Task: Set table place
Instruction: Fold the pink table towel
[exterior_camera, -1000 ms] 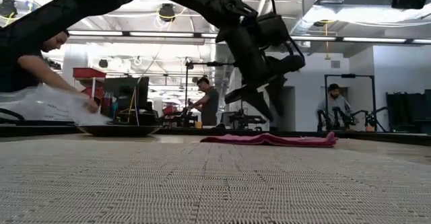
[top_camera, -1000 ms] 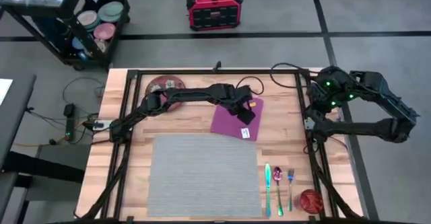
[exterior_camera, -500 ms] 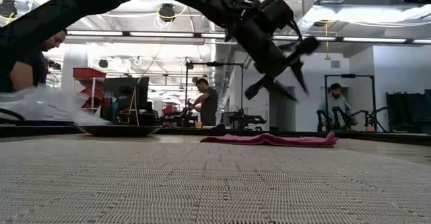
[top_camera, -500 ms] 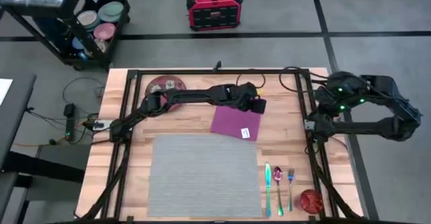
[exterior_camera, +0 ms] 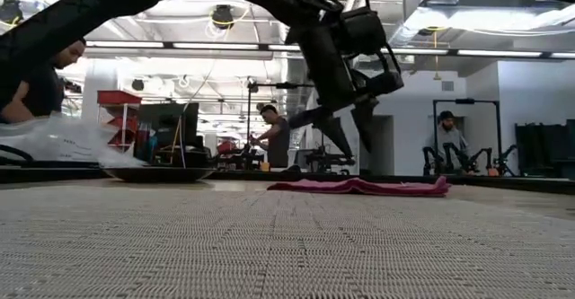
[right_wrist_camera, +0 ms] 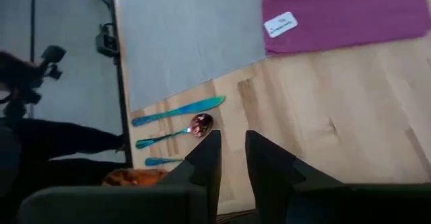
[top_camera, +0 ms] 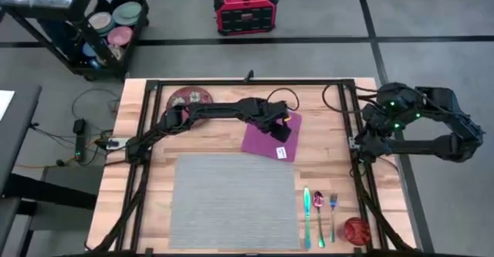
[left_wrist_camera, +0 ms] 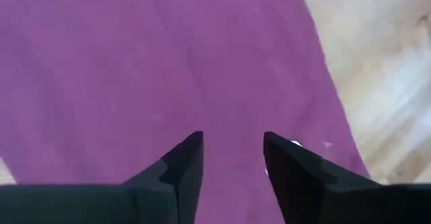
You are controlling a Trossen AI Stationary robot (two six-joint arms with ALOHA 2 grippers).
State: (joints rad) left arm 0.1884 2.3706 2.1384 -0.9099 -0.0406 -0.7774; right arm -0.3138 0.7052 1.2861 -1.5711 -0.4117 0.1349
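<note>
Grey placemat (top_camera: 234,201) lies flat on the plank table (top_camera: 324,137), on the near side of the left gripper (top_camera: 281,130), which hovers parted and empty over the purple napkin (top_camera: 270,139) just beyond it. Knife (top_camera: 306,215), spoon (top_camera: 319,218) and fork (top_camera: 333,217) lie right of the placemat. Right gripper (right_wrist_camera: 230,148), fingers slightly apart, waits raised at the table's right edge

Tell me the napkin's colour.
Purple napkin, plainest in the left wrist view.
</note>
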